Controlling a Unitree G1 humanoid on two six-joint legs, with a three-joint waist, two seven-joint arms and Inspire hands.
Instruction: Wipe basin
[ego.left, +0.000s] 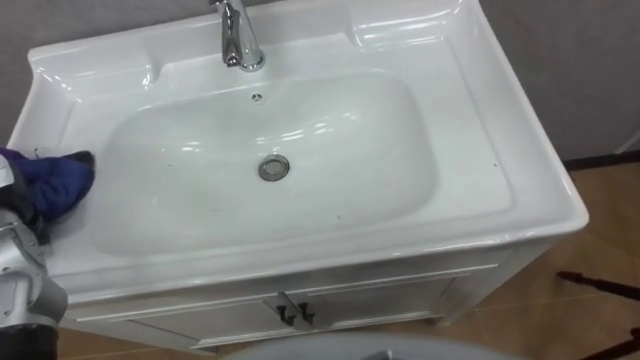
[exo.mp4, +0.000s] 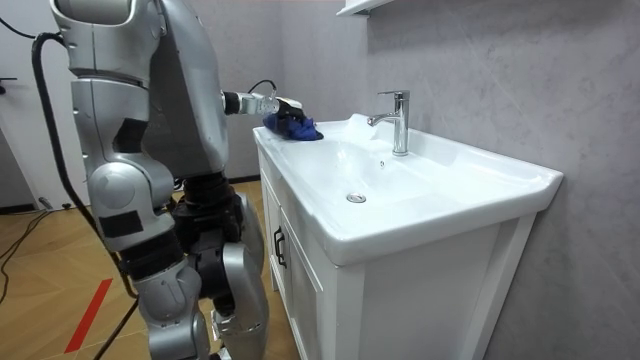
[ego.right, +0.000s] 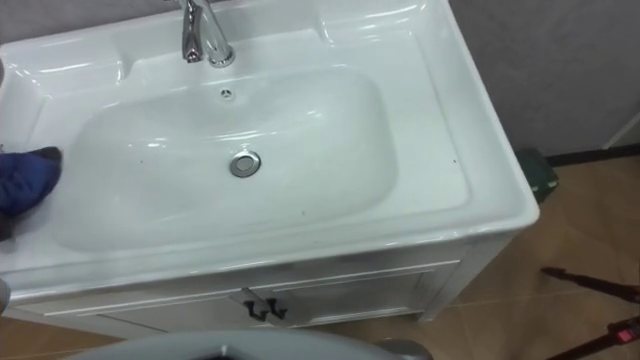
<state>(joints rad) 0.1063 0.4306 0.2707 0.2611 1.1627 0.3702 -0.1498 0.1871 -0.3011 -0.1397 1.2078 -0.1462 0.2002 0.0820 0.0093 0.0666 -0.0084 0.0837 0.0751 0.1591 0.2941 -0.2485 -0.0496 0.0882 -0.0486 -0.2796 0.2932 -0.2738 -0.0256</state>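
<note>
The left hand (exo.mp4: 267, 103) is what I read worst. In the eye views it sits at the very left border, cut off and on top of the blue cloth (ego.left: 48, 182), with my left forearm coming up from the lower left corner. In the room view it is small and far off, reaching over the far end of the basin (ego.left: 520, 195) with the cloth bunched right beneath it. It is touching the cloth, but I cannot tell whether it is clasping it or merely lying on it.

The cloth rests on the basin's flat left ledge, its inner edge at the brink where the bowl starts to slope down. It is well apart from the drain (ego.left: 273, 167) and the faucet (ego.left: 238, 42). The faucet's top is cut off in both eye views.

The bowl between the cloth and the right ledge lies open, with the drain near the middle and a small overflow hole (ego.left: 257, 97) just below the faucet. The rim is raised all round.

The cabinet (ego.left: 380, 300) below shows two small dark door handles (ego.left: 296, 316). I stand close against its front. On the floor (ego.left: 600, 225) to the right are a dark green object (ego.right: 540, 172), half hidden by the basin's corner, and a thin dark bar (ego.left: 600, 285).
</note>
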